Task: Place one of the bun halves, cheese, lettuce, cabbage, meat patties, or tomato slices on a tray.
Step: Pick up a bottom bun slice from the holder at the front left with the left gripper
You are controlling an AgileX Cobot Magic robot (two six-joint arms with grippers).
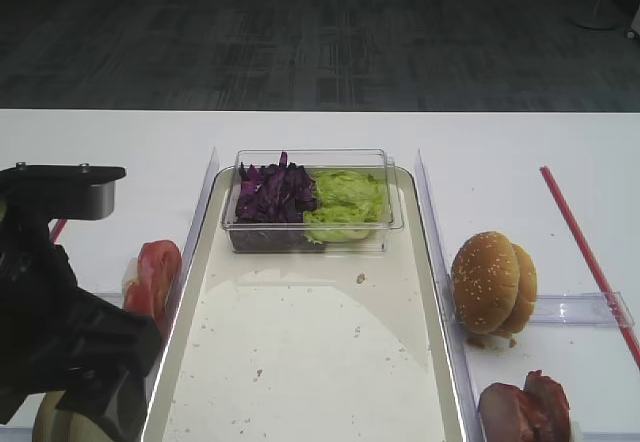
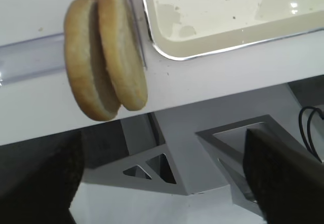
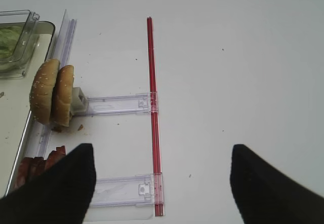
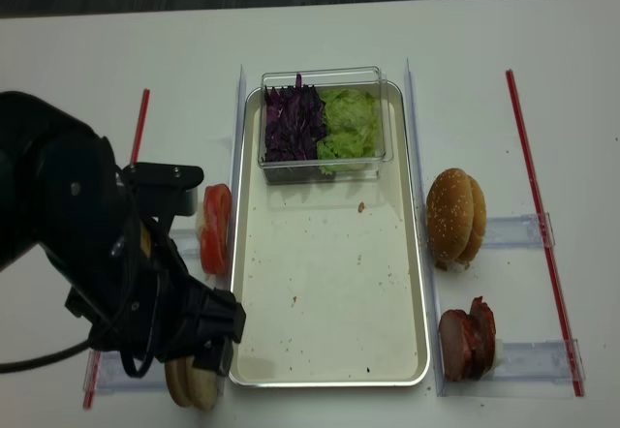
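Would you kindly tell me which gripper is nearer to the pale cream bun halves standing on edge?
Left. The left gripper, jaws wide apart, hangs over the pale cream bun halves beside the silver tray. The right gripper is across the tray, well away from the sesame buns.

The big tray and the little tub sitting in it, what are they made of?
The tray looks like metal: a silvery, shiny raised rim and a dull off-white, crumb-speckled floor. The tub seems to be clear hard plastic: you see the purple cabbage and green lettuce through its glossy walls.
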